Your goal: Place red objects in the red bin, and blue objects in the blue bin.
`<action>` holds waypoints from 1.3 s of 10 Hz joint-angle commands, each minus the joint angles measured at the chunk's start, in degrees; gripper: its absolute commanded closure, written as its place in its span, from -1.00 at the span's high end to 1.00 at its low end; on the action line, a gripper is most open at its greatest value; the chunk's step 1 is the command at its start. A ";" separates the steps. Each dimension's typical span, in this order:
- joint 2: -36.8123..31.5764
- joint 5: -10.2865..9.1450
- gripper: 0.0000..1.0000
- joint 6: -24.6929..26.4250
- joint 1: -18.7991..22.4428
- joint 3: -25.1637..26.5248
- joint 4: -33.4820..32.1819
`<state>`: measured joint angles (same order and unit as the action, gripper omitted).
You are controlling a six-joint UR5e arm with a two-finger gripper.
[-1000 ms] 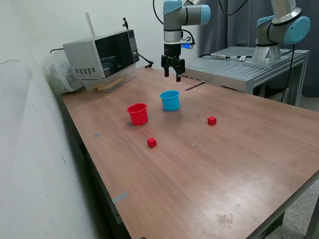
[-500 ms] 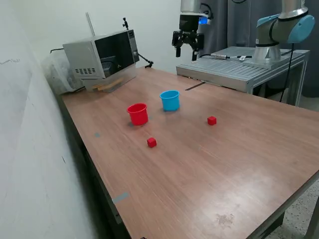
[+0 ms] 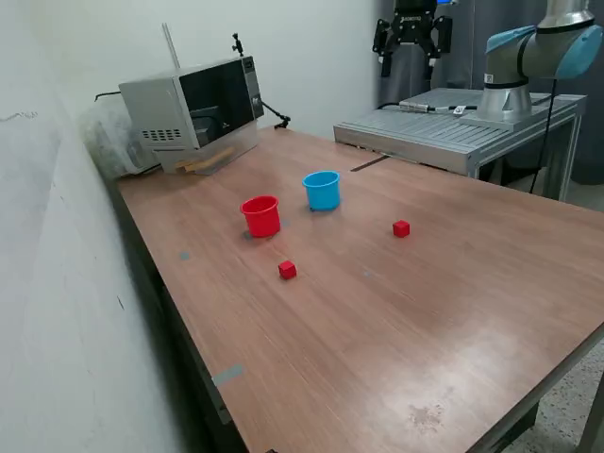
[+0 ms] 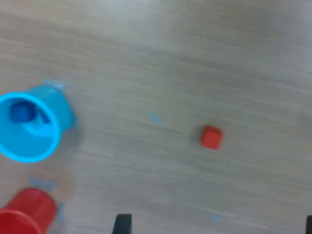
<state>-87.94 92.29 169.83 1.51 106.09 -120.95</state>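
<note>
You have two cups on the wooden table (image 3: 453,283): one red bin (image 3: 261,215) and one blue bin (image 3: 322,190), standing near each other, apart. Two red cubes lie loose: one (image 3: 288,270) in front of the red bin, one (image 3: 401,227) toward the exterior view's right of the blue bin. The wrist view shows one dark blue cube (image 4: 20,112) inside the blue bin; a second is not discernible. The gripper (image 3: 410,40) hangs high above the table's far edge, fingers spread, holding nothing.
</note>
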 commanded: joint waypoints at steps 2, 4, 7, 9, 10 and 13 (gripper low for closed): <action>4.94 -0.10 1.00 13.65 7.26 -0.71 0.98; 11.18 -0.10 1.00 15.53 7.63 -1.32 -1.98; 18.49 -0.10 1.00 15.53 6.84 -1.76 -8.14; 22.35 -0.10 1.00 15.00 6.76 -2.64 -11.31; 25.42 -0.18 1.00 14.83 6.58 -3.51 -12.98; 30.89 -0.19 1.00 14.83 4.83 -5.45 -16.33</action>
<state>-62.17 92.13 184.74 7.56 102.24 -134.04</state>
